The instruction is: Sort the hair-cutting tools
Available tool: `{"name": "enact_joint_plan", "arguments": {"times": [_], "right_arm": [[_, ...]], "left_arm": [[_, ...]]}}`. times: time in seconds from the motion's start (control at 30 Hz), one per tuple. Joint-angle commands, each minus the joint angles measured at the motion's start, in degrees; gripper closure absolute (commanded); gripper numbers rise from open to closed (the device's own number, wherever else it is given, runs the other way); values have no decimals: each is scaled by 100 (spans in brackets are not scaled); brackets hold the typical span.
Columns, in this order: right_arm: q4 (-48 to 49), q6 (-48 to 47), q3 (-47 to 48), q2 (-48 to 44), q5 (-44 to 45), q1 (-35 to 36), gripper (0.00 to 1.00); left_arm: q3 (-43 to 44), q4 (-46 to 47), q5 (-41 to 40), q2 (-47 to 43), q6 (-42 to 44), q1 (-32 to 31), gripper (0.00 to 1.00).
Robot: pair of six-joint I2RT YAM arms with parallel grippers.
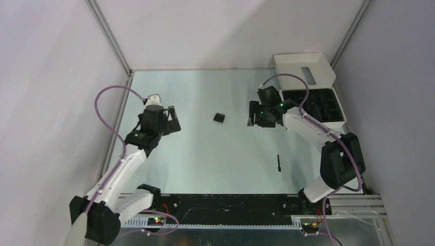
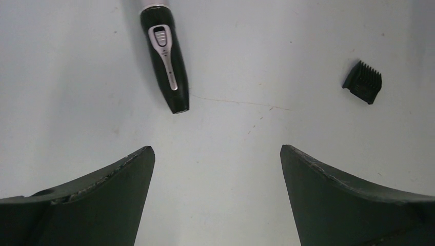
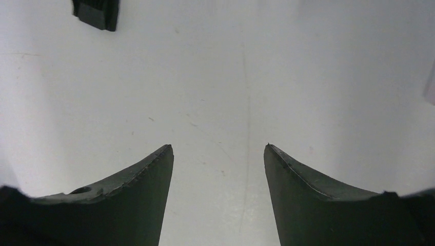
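The silver-grey and black hair clipper (image 2: 165, 56) lies on the table ahead and left of my left gripper (image 2: 216, 148), black end toward it. That gripper (image 1: 163, 117) is wide open over bare table, with nothing between its fingers. A small black comb attachment (image 1: 219, 117) lies mid-table, also seen in the left wrist view (image 2: 362, 82) and the right wrist view (image 3: 96, 13). My right gripper (image 1: 255, 115) hangs right of the comb and is open over bare table (image 3: 218, 146), holding nothing. A thin black stick brush (image 1: 278, 163) lies nearer the front.
A white box (image 1: 302, 59) with its lid raised stands at the back right. Its black tray (image 1: 336, 110) holds dark pieces I cannot make out. Metal frame rails run along the table's left edge (image 1: 117, 128) and back right corner.
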Motion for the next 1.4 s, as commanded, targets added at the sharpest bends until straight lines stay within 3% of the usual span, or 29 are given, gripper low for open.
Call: {"name": "enact_joint_plan", "arguments": {"times": [0.0, 0.2, 0.4, 0.73, 1.07, 1.37], "right_arm": [[520, 526, 22, 157, 352, 429, 30], [1118, 745, 28, 414, 625, 881, 27], [1481, 1014, 347, 1000, 833, 1120, 23], [1130, 982, 2120, 2592, 1631, 1572, 20], [1021, 62, 3285, 3655, 1570, 1660, 20], [1104, -627, 3649, 4140, 1348, 1501, 30]], "left_arm": [[444, 88, 476, 352, -99, 19, 0], [578, -99, 634, 612, 52, 25, 0], [407, -276, 522, 292, 270, 25, 0], [-206, -389, 245, -423, 650, 19, 0], [-400, -131, -256, -557, 898, -443, 0], [-411, -90, -436, -543, 982, -756, 0]]}}
